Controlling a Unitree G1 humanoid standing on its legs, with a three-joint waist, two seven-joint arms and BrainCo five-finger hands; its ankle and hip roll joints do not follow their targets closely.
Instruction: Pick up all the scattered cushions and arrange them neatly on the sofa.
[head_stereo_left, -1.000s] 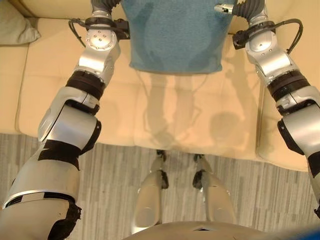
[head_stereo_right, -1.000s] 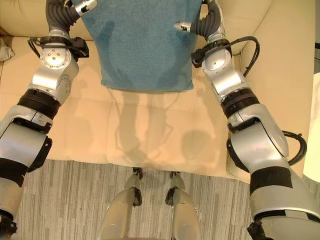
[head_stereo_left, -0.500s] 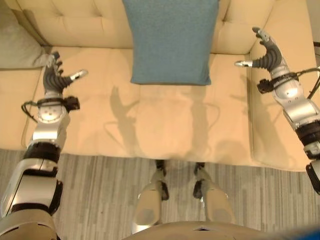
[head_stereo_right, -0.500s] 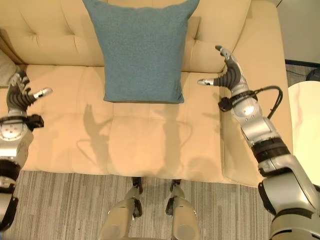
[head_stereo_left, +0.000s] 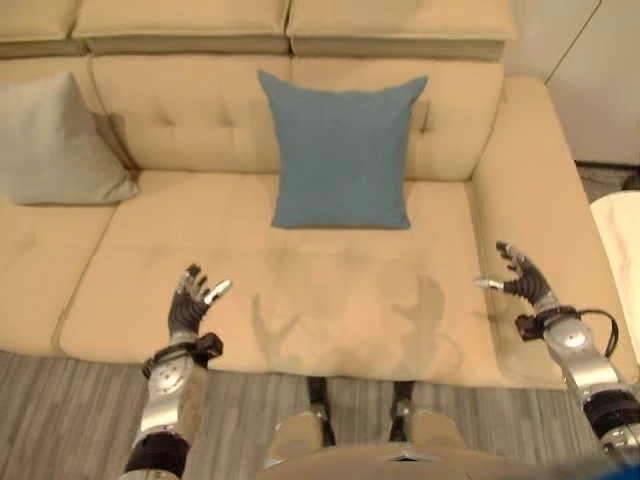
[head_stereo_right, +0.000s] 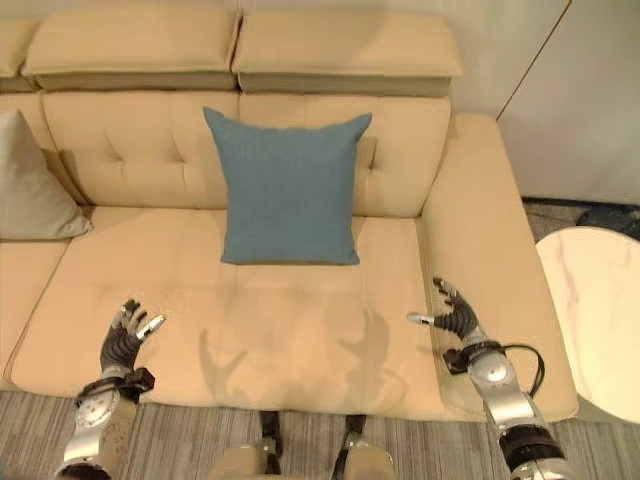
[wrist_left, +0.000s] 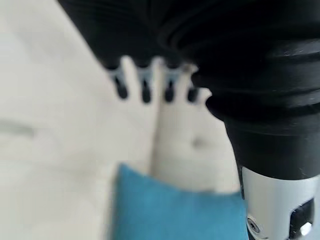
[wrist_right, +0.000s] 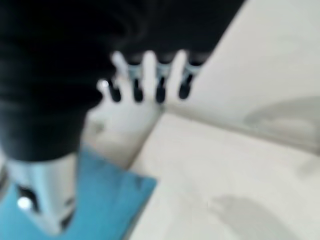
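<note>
Two cushions are seen on the beige sofa: a blue cushion is propped upright against the backrest at the upper middle of the frame, its lower edge resting on the seat, and a grey cushion leans against the backrest at the upper left, well apart from the blue one. A broad stretch of bare seat is left open between the blue cushion's lower edge and the seat's front edge. Over that front edge, at the lower left, the left hand is held with fingers spread and nothing in it; at the lower right, beside the sofa's armrest, the right hand is likewise spread and empty. Both hands are well clear of the cushions. Striped grey flooring runs along the bottom of the frame. A pale round tabletop is shown at the right edge in the right eye view more fully than in the left. Straight fingertips and a corner of the blue cushion are given close up in the left wrist view.
</note>
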